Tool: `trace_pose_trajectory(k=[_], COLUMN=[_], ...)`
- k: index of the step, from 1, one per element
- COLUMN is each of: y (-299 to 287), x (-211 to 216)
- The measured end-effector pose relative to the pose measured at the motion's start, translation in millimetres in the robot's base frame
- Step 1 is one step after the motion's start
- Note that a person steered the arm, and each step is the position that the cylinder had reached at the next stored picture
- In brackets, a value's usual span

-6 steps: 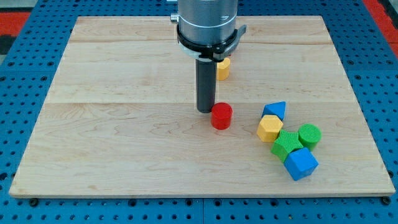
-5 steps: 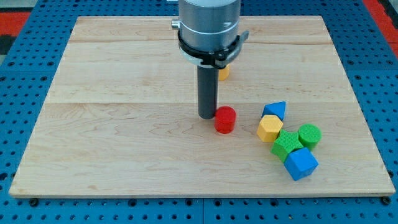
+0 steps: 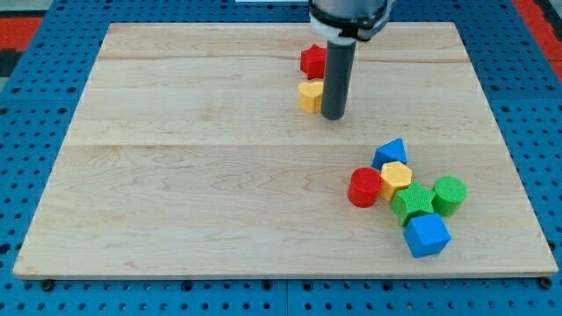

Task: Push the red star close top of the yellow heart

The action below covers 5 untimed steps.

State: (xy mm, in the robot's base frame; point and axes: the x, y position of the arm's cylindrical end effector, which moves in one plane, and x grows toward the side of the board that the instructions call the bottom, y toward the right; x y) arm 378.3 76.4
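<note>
on the wooden board (image 3: 176,175), the red star block (image 3: 313,61) sits just above but not touching the yellow heart block (image 3: 310,96), my tip (image 3: 333,115) rests beside the heart's right, clawless, and a red cylinder (image 3: 363,188) adjoins the far-right cluster.

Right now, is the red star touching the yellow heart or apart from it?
Apart, but only just: the red star sits directly above the yellow heart with a small gap. My tip stands at the heart's right.

On the wooden table (image 3: 176,193), at the right, cluster a red cylinder (image 3: 363,187), yellow hexagon (image 3: 396,178), blue triangle (image 3: 389,154), green star (image 3: 412,204), green cylinder (image 3: 449,194) and blue cube (image 3: 427,234).
</note>
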Motion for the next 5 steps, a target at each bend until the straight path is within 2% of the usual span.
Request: trace_pose_trajectory(k=[1,3,4,5], y=[20,9,-28,-47], x=[-31,-128,-126,-106])
